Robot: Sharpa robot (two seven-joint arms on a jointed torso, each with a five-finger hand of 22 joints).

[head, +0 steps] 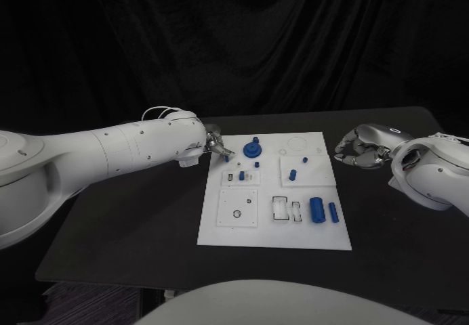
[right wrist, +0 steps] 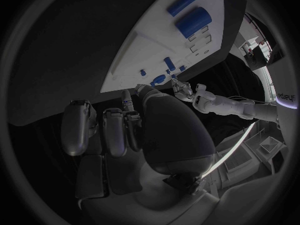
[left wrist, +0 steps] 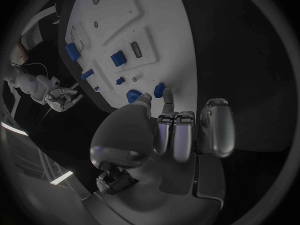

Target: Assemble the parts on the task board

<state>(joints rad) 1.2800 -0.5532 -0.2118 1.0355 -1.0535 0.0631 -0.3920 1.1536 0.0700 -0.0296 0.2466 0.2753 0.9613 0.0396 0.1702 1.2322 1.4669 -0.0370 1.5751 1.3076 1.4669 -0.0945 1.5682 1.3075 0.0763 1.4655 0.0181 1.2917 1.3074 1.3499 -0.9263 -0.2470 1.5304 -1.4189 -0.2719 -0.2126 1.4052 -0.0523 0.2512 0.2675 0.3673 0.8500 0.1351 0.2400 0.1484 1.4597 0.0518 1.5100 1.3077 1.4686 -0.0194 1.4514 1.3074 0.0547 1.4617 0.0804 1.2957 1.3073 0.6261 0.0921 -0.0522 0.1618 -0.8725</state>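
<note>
Crowding the task board (head: pixel 220 227): blue parts (head: pixel 316 208), empty slots.

A black desk (head: pixel 127 223) carries everything, a dark curtain (head: pixel 245 54) hangs behind it, and purple-grey floor (head: pixel 88 301) shows at its near edge.

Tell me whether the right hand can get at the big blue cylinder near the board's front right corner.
Probably yes. The right hand hovers off the task board's right edge holding nothing, and the big blue cylinder lies exposed with nothing standing between them; only a thinner blue rod lies close beside it.
</note>
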